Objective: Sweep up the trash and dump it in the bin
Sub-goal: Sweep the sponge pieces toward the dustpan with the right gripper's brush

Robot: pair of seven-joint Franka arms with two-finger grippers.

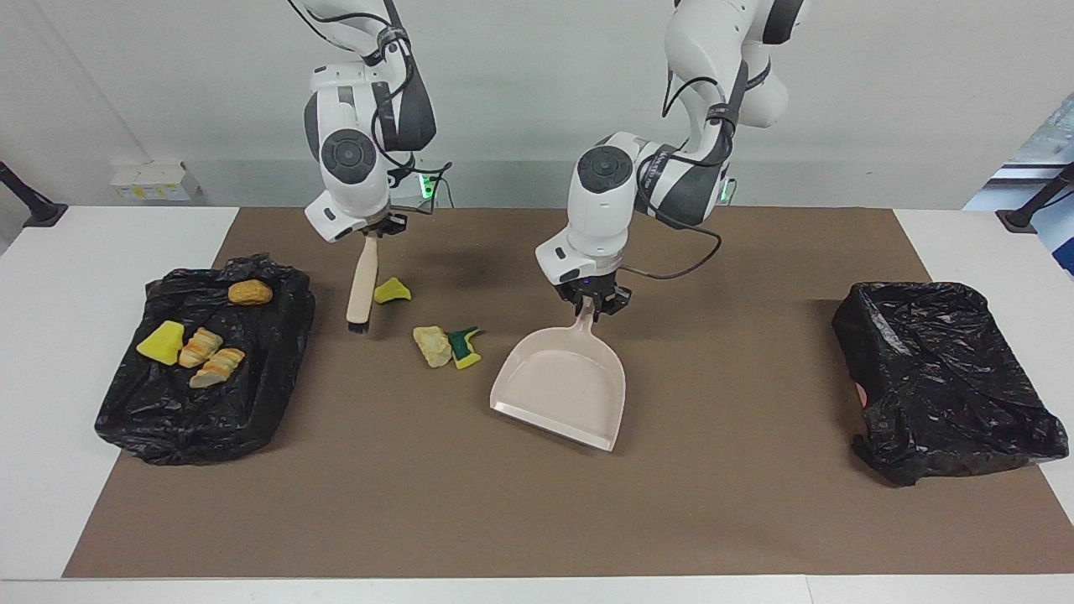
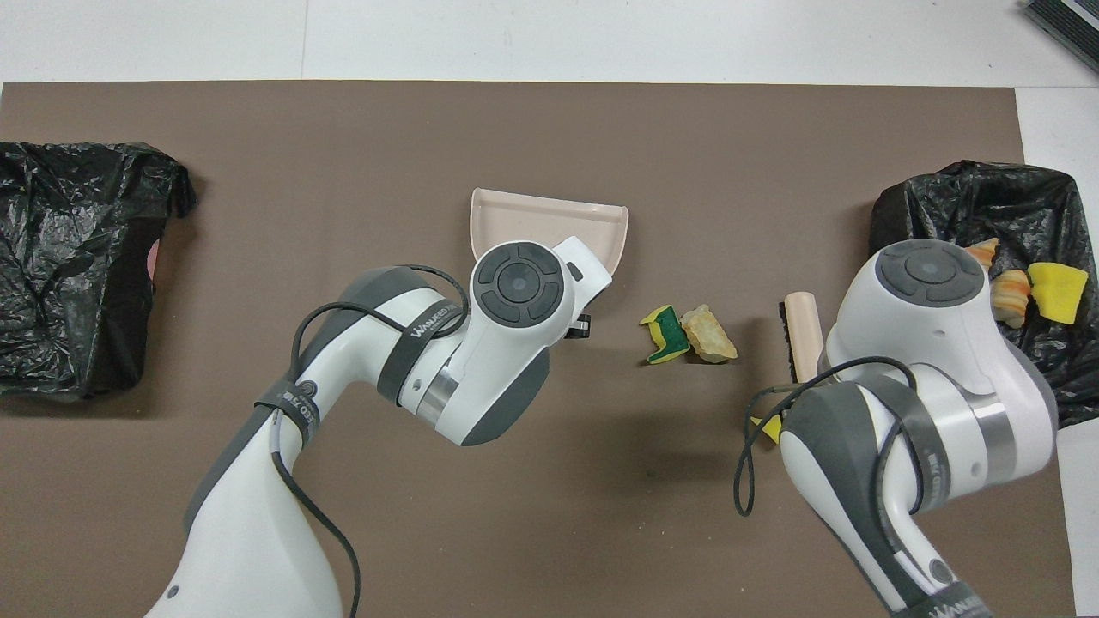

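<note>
It was a robotics lab set up for a staged test. Two white robot arms (image 1: 369,126) stood at a white table (image 1: 50,335) covered by a plain brown mat (image 1: 713,503), before a bare pale wall (image 1: 520,84). Props were laid out neatly: black bin bags (image 1: 940,377) at either end, and black camera-stand feet (image 1: 33,210) at the table's corners.

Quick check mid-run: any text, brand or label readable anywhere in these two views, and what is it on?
"WANLEED...", partly legible: on the dark band around the left arm in the overhead view; its last letters cannot be read.
The same kind of lettering on the right arm's band: cut off at the frame edge, unreadable.
Nothing readable on the dustpan, brush or black bags.
</note>
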